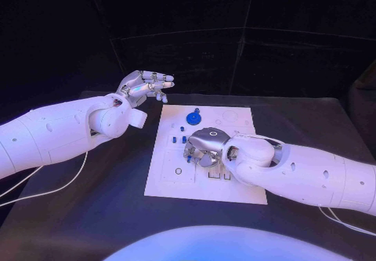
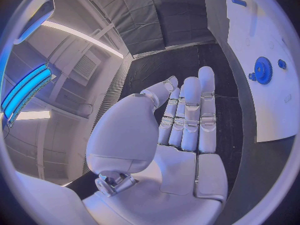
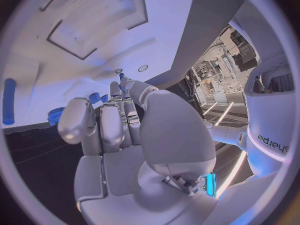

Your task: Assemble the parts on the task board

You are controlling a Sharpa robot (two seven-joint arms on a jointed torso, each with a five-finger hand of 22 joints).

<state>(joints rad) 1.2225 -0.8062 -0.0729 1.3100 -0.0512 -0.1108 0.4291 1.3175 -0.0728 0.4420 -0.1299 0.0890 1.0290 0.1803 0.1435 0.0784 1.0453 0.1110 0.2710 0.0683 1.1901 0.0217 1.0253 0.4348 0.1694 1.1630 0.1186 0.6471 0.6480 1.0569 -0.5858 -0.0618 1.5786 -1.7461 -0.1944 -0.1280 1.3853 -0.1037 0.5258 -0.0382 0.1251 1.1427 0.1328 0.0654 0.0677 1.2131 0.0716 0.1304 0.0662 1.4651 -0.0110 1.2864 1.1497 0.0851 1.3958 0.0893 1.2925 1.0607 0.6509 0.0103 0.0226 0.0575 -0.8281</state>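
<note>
The white task board (image 1: 168,182) lies in the middle of the black table. A blue gear (image 1: 193,117) sits near its far edge, also seen in the left wrist view as the gear (image 2: 262,70). Two short blue pegs (image 1: 179,140) stand left of my right hand (image 1: 205,145). That hand hangs low over the board's middle, fingers pointing down. In the right wrist view its thumb and fingertips (image 3: 125,85) meet around a small blue part (image 3: 121,76). My left hand (image 1: 145,84) is raised off the board's far left corner, fingers straight and holding nothing.
Rectangular recesses (image 1: 219,175) and a small round hole (image 1: 179,171) mark the board's near half. A white cable (image 1: 47,187) trails across the table below my left arm. Bare black table (image 1: 94,217) lies left and in front of the board.
</note>
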